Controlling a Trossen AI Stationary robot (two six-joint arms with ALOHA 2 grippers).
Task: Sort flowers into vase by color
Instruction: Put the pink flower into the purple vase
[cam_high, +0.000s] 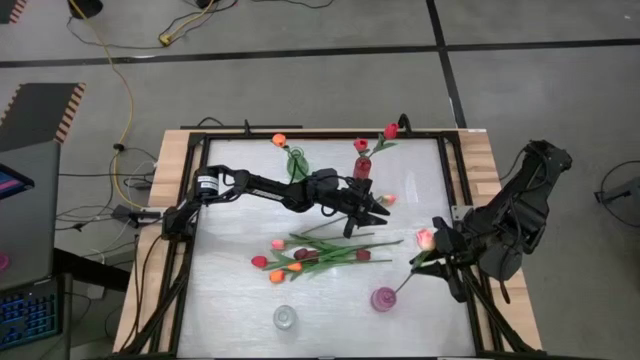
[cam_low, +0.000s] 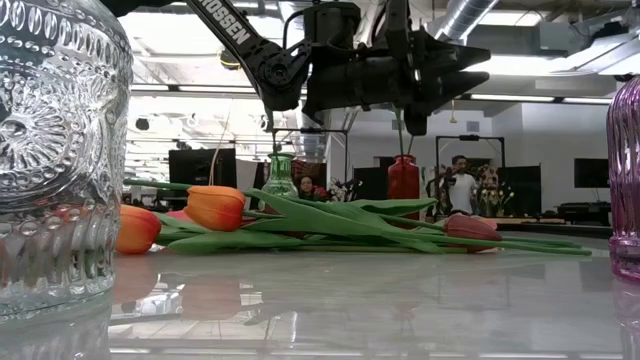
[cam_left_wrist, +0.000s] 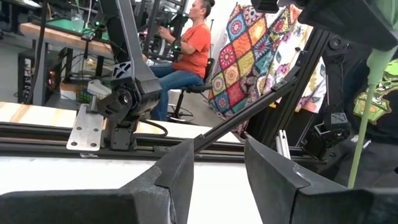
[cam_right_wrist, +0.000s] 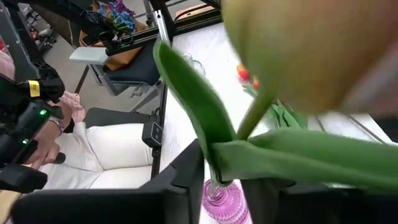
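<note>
Currently the right gripper (cam_high: 437, 243) sits at the table's (cam_high: 230, 290) right edge, above the pink vase (cam_high: 384, 298). A pink tulip (cam_high: 425, 239) stands in that vase, stem leaning up toward the gripper, head right at the fingers. In the right wrist view the stem and leaves (cam_right_wrist: 249, 134) pass between the two dark fingers (cam_right_wrist: 180, 180); can't tell whether they're clamped on it or parted.

The left gripper (cam_high: 375, 208) is out over the table centre, near the red vase (cam_high: 362, 167). Its fingers (cam_left_wrist: 180, 168) are apart with nothing between them.

A pile of flowers (cam_high: 315, 255) lies flat mid-table: orange, red and dark heads, green stems crossing. The low view shows two orange heads (cam_low: 215, 207) and a pinkish-red one (cam_low: 470, 226) lying on the surface.

The red vase holds two red tulips (cam_high: 390, 131). The green vase (cam_high: 296, 163) at the back holds one orange tulip (cam_high: 279, 140). A clear vase (cam_high: 285, 318) stands at the front edge; can't tell if anything's in it. A small pink head (cam_high: 389, 199) shows just beside the left gripper.

Two people (cam_left_wrist: 186, 43) show in the room beyond.
</note>
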